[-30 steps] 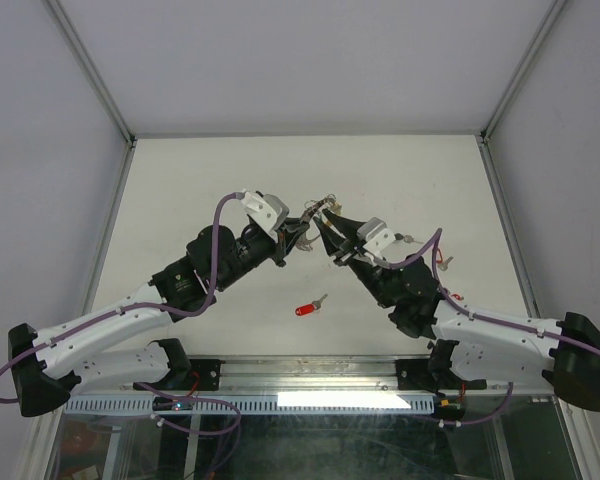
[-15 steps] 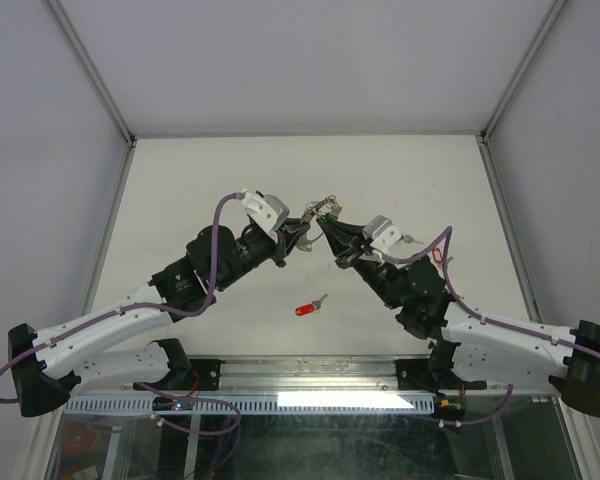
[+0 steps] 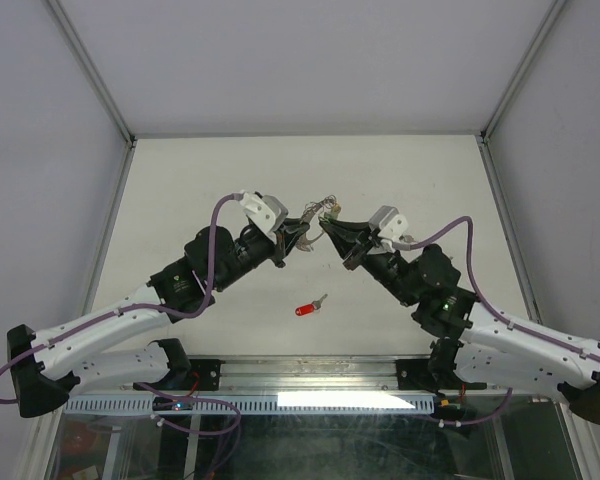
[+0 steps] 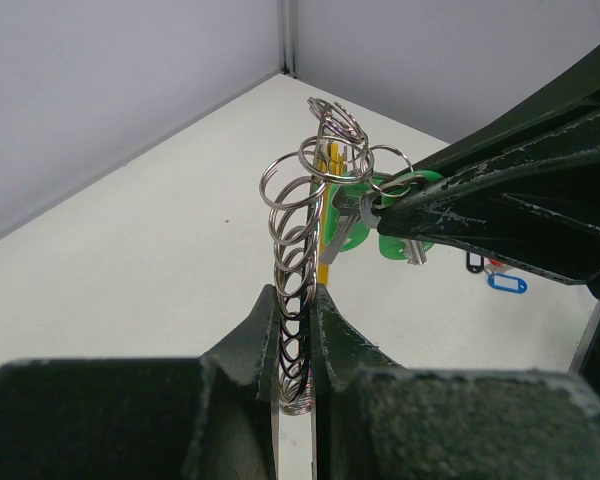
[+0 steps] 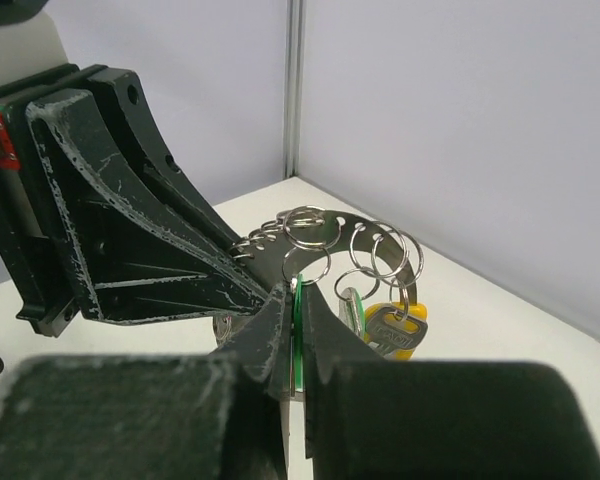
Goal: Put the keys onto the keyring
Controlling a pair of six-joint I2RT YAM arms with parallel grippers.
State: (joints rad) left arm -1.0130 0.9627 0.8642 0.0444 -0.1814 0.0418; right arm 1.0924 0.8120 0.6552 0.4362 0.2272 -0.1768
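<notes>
Left tool [image 4: 295, 297]: jaws narrow, clamped on the lower coils of the keyring [image 4: 292, 235], which it holds upright above the counter [image 3: 200, 180].
Right tool [image 5: 295, 297]: jaws drawn close together, pinching the green-tagged key [image 4: 398, 246] by its flat tag.
Keyring versus tools: it rises from the left tool's tips, and its top coils meet the right tool's tip. In the top view the two tools sit nose to nose at mid-counter.
Green-tagged key: just beside the upper coils, among several small split rings. Whether its ring is already threaded onto the wire cannot be told.
Yellow-tagged key [image 5: 402, 338]: hangs from a small ring at the coils, just right of the right tool's tip.
Red-tagged key [image 3: 307, 309]: lies flat on the counter, nearer the arm bases, well apart from both tools.
Blue-tagged key [image 4: 507, 284]: on the counter beyond the right tool.
</notes>
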